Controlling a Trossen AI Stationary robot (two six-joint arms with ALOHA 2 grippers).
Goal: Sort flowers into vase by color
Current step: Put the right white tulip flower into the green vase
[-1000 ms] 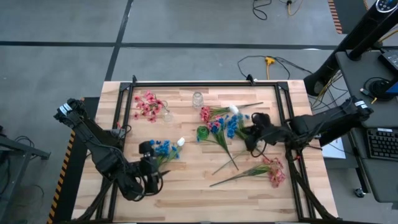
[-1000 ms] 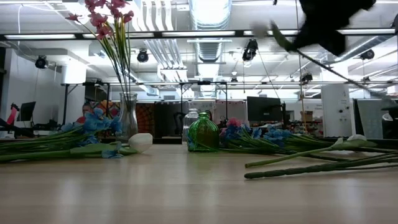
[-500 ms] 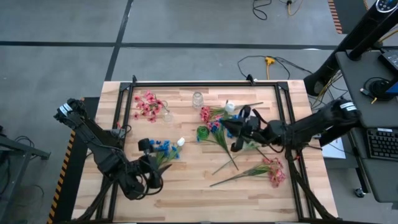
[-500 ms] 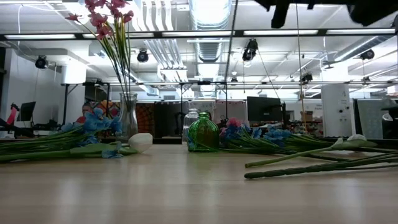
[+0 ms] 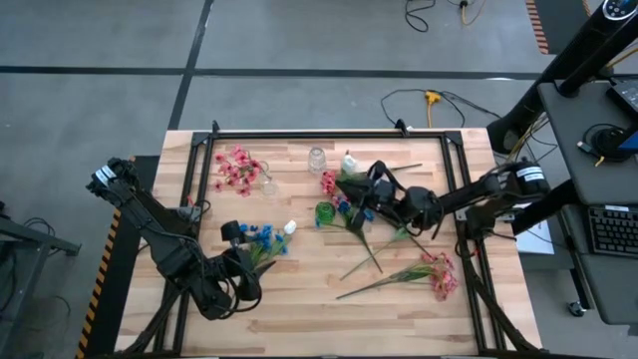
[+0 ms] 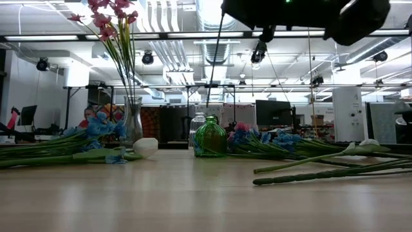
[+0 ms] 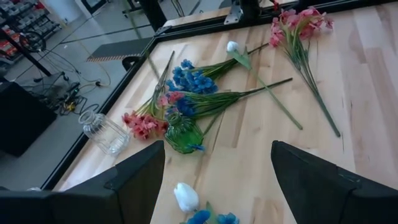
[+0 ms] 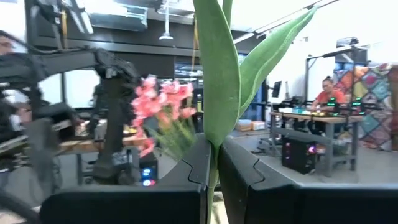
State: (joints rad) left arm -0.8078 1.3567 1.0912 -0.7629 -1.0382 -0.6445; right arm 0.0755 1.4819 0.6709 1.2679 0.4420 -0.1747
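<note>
One white flower (image 5: 349, 163) is clamped by its stem in the right tool (image 5: 371, 189), lifted above the green vase (image 5: 325, 213), probably to carry it toward the clear vase (image 5: 317, 160); its stem hangs nearly upright; the left tool (image 5: 237, 261) waits with fingers apart near the blue flowers (image 5: 263, 239) on the surface (image 5: 299, 309).

text: I can read none | labels, brands: none legible to me | numbers: none | signs: none in any of my four views
</note>
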